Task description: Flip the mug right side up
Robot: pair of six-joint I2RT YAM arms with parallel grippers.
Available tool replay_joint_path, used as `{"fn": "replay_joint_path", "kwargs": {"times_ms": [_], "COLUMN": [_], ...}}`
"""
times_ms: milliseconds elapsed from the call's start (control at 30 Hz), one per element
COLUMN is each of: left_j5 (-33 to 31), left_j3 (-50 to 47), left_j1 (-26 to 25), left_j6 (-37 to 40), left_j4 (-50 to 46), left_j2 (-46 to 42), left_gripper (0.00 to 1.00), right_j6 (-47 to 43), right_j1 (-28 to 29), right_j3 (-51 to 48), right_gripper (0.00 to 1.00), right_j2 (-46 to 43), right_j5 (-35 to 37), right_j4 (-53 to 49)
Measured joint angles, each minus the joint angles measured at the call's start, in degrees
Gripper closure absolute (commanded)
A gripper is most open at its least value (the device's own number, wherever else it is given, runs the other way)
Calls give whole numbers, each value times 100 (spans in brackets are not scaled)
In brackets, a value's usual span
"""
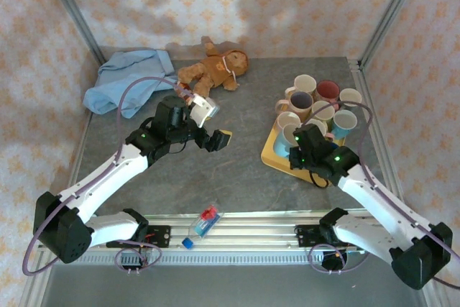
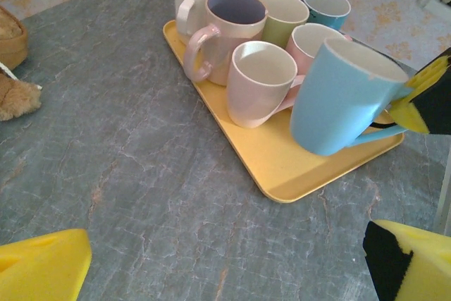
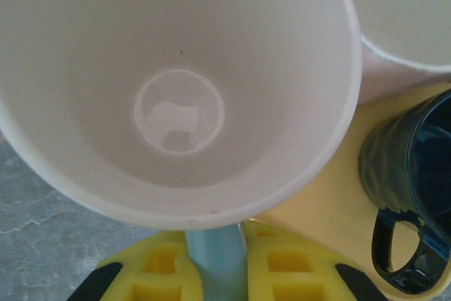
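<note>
On the table (image 1: 237, 170), the tray (image 1: 267, 150) sits at the right side with a cluster of upright mugs (image 1: 322, 111) packed on its far part, while the cloth (image 1: 128, 80) lies in the far left corner with the soft toy (image 1: 214, 70) just beside it on its right. 1 mug (image 2: 338, 96) is tilted over the tray's near left corner, its handle between the fingers of the right gripper (image 3: 215, 262), and the left gripper (image 1: 220, 140) hangs above mid-table, left of the tray and in front of the soft toy. A small bottle (image 1: 203, 222) lies on the near rail between the 2 arm bases.
</note>
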Motion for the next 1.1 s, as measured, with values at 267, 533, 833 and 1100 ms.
{"fn": "replay_joint_path", "kwargs": {"times_ms": [267,533,833,1100], "left_j5": [2,-42,-46,-142], "left_j3": [-122,-129,-127,-138], "left_j1": [0,0,0,0], "left_j6": [0,-2,-15,-17], "left_j4": [-55,-107,-125,-166], "left_j2": [0,-2,-2,-81], "left_gripper": [0,0,0,0], "right_j6": [-24,-35,-146,-170], "right_j1": [0,2,2,2], "right_j3": [-11,-11,-17,-286], "right_gripper": [100,100,77,66], "right_j2": [717,1209,1338,1193], "right_j5": [76,153,179,175], "right_j4": [81,227,424,680]}}
